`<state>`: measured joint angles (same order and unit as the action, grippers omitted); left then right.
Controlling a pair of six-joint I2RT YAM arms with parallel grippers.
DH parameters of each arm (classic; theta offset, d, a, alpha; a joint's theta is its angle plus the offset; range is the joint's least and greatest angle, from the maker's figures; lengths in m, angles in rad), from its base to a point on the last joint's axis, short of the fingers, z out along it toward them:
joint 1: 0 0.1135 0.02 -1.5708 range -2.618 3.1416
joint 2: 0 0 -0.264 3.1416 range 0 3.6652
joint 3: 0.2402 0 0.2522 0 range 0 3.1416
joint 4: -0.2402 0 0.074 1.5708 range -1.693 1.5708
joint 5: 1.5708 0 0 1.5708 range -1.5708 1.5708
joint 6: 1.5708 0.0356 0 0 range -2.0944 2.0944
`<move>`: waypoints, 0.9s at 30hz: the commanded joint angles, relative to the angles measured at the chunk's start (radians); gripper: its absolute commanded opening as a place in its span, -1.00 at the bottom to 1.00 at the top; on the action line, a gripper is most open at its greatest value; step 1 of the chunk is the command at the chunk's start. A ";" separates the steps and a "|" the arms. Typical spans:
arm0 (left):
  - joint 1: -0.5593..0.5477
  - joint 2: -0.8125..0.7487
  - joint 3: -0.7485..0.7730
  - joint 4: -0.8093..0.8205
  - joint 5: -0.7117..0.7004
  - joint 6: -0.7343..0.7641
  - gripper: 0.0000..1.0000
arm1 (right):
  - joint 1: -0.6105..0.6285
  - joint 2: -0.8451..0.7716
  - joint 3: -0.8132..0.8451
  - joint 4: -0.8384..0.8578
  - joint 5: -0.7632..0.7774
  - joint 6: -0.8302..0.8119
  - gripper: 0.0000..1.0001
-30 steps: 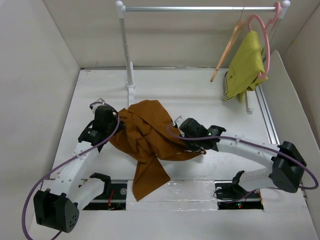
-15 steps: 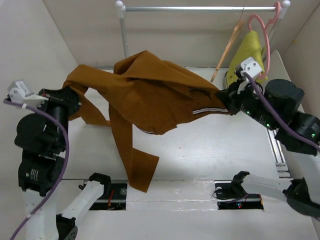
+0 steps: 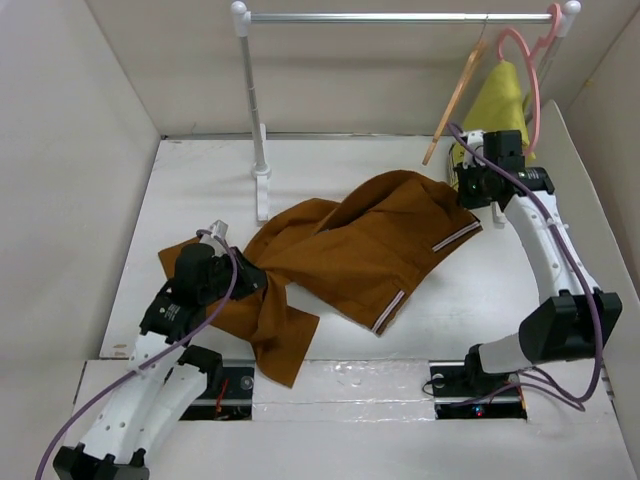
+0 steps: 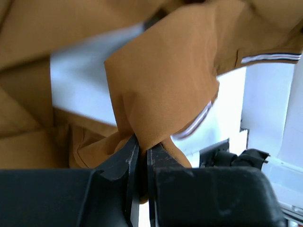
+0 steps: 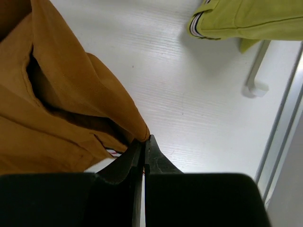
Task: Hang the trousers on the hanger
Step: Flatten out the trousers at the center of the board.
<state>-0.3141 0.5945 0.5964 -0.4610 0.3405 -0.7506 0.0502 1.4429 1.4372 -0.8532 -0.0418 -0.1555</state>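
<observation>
The trousers [image 3: 350, 250] are seen spread and rumpled across the middle of the desk [image 3: 340, 160]. A fold at their near left side is pinched tight in the left end effector [image 4: 140, 144], and their far right corner is clamped in the closed right end effector [image 5: 144, 141]. The hanger [image 3: 455, 95] is hung aslant from the rail [image 3: 400, 16], just beyond that corner

trousers [image 4: 161, 85] cropped, yellow-green garment [image 5: 246, 19] cropped

Top view overhead; 2 wrist views close on trousers [image 3: 350, 240]
</observation>
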 commanded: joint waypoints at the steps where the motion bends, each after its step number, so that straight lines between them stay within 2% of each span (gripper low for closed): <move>1: -0.014 -0.029 0.057 0.122 -0.007 0.043 -1.00 | -0.039 -0.101 0.036 0.130 0.008 -0.012 -1.00; 3: -0.014 0.014 0.095 0.117 -0.075 0.062 -1.00 | -0.061 -0.120 0.000 0.112 -0.076 -0.015 -1.00; 6: -0.014 0.056 0.238 0.127 -0.181 0.102 -1.00 | -0.007 -0.200 -0.085 0.092 -0.021 -0.024 -1.00; 7: -0.026 0.076 0.308 0.119 -0.204 0.111 -1.00 | -0.007 -0.219 -0.110 0.092 0.003 -0.026 -1.00; 9: -0.037 0.125 0.353 0.122 -0.221 0.135 -1.00 | -0.036 -0.246 -0.164 0.117 0.017 -0.026 -1.00; 12: -0.037 0.142 0.321 0.148 -0.112 0.105 -1.00 | -0.137 -0.208 -0.182 0.160 -0.033 -0.030 -1.00; 14: -0.037 0.123 0.196 0.176 -0.068 0.067 -1.00 | -0.168 -0.113 -0.152 0.175 -0.086 -0.012 -1.00; 15: -0.037 0.123 0.195 0.176 -0.067 0.056 -1.00 | -0.168 -0.113 -0.152 0.193 -0.086 -0.012 -0.96; 17: -0.037 0.129 0.149 0.182 -0.066 0.057 -1.00 | -0.130 -0.064 -0.094 0.175 -0.110 -0.022 -0.25; 18: -0.037 0.143 0.143 0.192 -0.066 0.062 -1.00 | -0.100 -0.061 -0.077 0.149 -0.102 -0.032 0.30; 19: -0.037 0.154 0.141 0.205 -0.075 0.063 -1.00 | -0.061 -0.068 -0.067 0.137 -0.045 -0.039 0.45; 21: -0.037 0.198 0.146 0.222 -0.101 0.068 -1.00 | 0.059 -0.130 -0.084 0.106 0.014 -0.044 0.58; 23: -0.037 0.229 0.155 0.251 -0.127 0.069 -1.00 | 0.147 -0.200 -0.198 0.111 0.036 -0.024 0.58; 25: -0.037 0.272 0.167 0.266 -0.153 0.076 -1.00 | 0.287 -0.324 -0.298 0.146 0.034 0.010 0.36; 26: -0.037 0.284 0.175 0.263 -0.181 0.079 -1.00 | 0.333 -0.363 -0.349 0.166 0.019 0.049 0.17; 27: -0.037 0.309 0.181 0.257 -0.193 0.085 -1.00 | 0.376 -0.425 -0.451 0.174 -0.001 0.075 -0.45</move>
<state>-0.3519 0.8799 0.7269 -0.2878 0.2031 -0.6739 0.3462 1.1500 1.1244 -0.7013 -0.0422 -0.1596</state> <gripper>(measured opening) 0.021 0.455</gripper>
